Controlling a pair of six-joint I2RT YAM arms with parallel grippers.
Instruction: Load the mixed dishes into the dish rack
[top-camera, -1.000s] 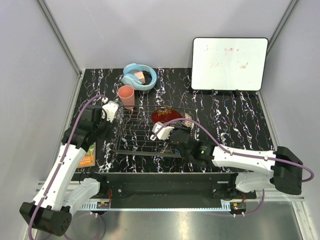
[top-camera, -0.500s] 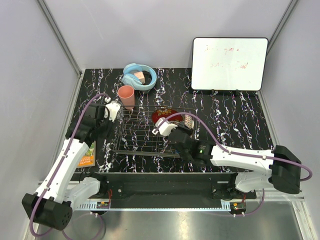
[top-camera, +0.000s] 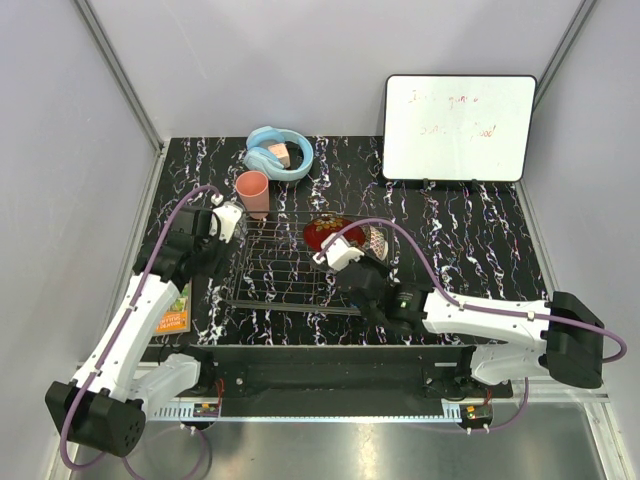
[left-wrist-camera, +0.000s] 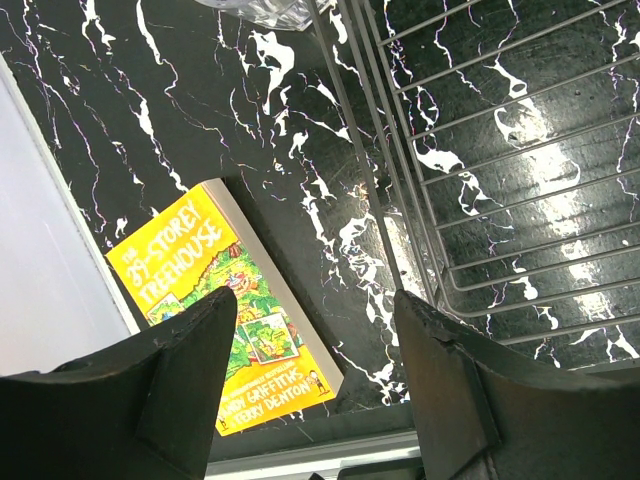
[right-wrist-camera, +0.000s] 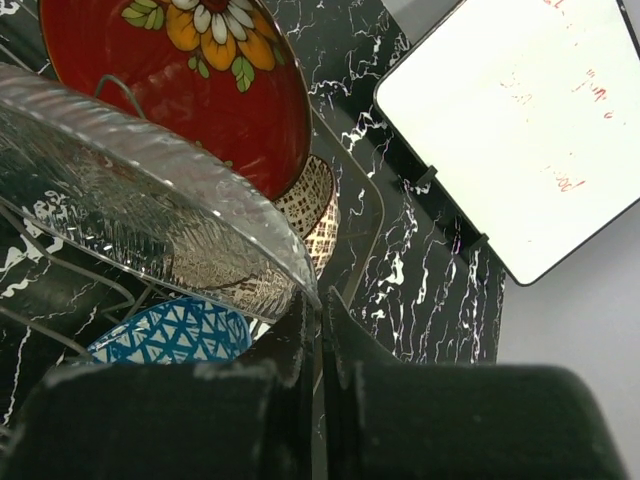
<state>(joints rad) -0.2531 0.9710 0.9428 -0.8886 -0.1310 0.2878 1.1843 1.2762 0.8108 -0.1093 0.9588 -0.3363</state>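
Right tool (right-wrist-camera: 320, 308) is closed on the rim of the clear glass bowl (right-wrist-camera: 150, 215) and holds it tilted over the right half of the dish rack (top-camera: 270, 268). Left tool (left-wrist-camera: 312, 300) has its jaws apart with nothing between them. It hangs over the table (left-wrist-camera: 300, 150) near the rack's 8 o'clock corner.

By my judgement the task is a little over half done. Three dishes are inside the rack, all gathered at its 2 o'clock corner. The red lacquer dish (right-wrist-camera: 190, 90) stands on edge. The beige patterned bowl (right-wrist-camera: 312, 205) is just beside it on its 3 o'clock side. The blue patterned bowl (right-wrist-camera: 170, 335) lies lower, under the glass bowl. The glass bowl is the fourth and is not yet released. The salmon-pink cup (top-camera: 252, 190) stands upright on the table outside the rack, near its 11 o'clock corner, so it is left to do.

Some things are hard to read. I cannot tell if the glass bowl already rests on the wires or is only carried above them. The blue bowl does not show in the top view, because the right arm covers it. A piece of clear glass (left-wrist-camera: 250, 10) is cut off by the upper border of the left wrist view, beside the rack's rim. It may be the tumbler, but I cannot be sure, and in the top view the left tool hides that place.
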